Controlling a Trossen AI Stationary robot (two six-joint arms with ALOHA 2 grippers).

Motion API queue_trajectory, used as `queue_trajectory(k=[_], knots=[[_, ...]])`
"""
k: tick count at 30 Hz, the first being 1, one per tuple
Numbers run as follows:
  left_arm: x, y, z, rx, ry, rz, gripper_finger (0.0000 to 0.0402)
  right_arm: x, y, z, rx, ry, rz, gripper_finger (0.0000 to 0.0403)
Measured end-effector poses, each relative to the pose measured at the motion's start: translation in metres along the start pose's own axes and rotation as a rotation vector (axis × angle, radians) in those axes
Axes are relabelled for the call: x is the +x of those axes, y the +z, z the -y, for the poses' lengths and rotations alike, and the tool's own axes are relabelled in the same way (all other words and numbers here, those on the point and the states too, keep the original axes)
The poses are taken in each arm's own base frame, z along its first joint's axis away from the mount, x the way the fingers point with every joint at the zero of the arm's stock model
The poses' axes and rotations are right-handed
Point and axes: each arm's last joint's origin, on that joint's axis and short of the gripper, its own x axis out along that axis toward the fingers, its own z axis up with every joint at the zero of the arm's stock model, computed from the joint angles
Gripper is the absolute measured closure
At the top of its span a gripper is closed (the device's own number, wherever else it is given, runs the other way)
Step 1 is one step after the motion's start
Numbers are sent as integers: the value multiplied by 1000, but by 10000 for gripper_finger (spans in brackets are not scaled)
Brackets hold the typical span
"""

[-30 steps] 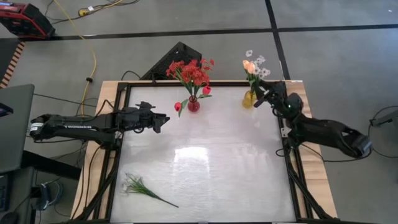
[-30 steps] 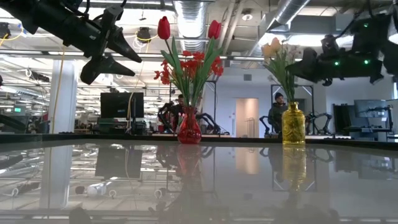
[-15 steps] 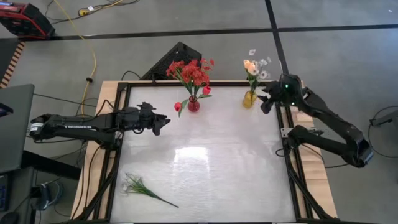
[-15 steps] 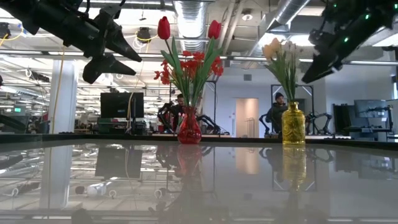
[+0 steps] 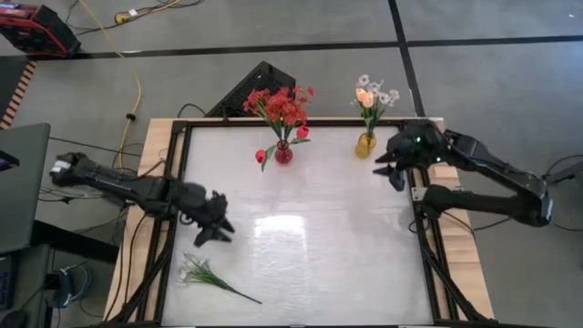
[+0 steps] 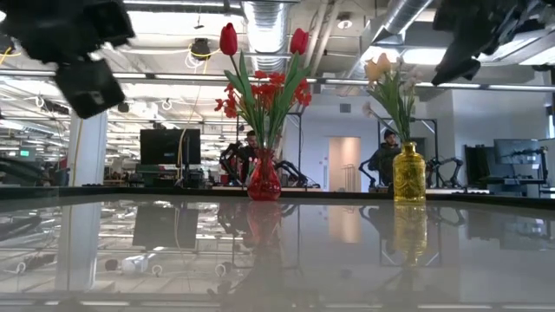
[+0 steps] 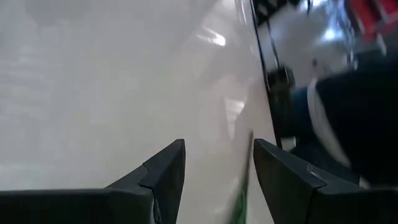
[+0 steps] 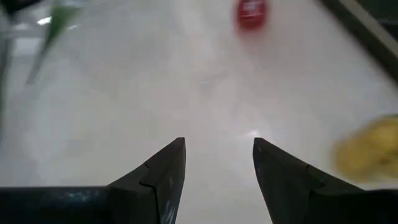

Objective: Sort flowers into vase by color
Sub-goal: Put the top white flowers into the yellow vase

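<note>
The left hand (image 5: pixel 215 231) has swung down toward the white spray (image 5: pixel 208 273) lying at the near left of the bench (image 5: pixel 319 237) — fingers apart, holding nothing. The right hand (image 5: pixel 390 169) has backed away from the yellow vase (image 5: pixel 365 144), released — so the spray looks next.

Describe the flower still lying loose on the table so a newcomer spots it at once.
Start at the table's near left corner, far from both vases at the back. The white spray lies flat there, just beyond the open left gripper. It is the only flower not standing in a vase.
</note>
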Motion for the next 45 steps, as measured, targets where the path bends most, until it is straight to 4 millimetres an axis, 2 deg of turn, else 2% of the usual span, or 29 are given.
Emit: queue_trajectory(k=[4, 8, 14, 19, 24, 30, 33, 38, 45], knots=[[12, -19, 20, 84, -33, -98, 223, 6, 1, -20, -22, 108, -20, 188], [26, -40, 34, 161, -20, -269, 223, 13, 5, -36, -33, 146, -20, 188], [54, -50, 58, 379, 13, -404, 223, 28, 8, -56, -66, 168, -41, 188], [76, -65, 52, 449, 154, -494, 223, 43, 8, -68, -107, 165, -91, 188], [93, -83, 43, 467, 184, -621, 223, 58, 6, -75, -129, 169, -155, 188], [97, -97, 38, 559, 306, -687, 234, 65, 6, -83, -88, 188, -167, 188], [95, -93, 40, 570, 356, -631, 272, 63, 10, -88, -65, 211, -141, 188], [92, -69, 50, 623, 451, -505, 380, 46, 30, -98, -74, 260, -51, 188], [70, -1, 66, 639, 647, -225, 400, 17, 69, -107, -116, 302, 204, 188]])
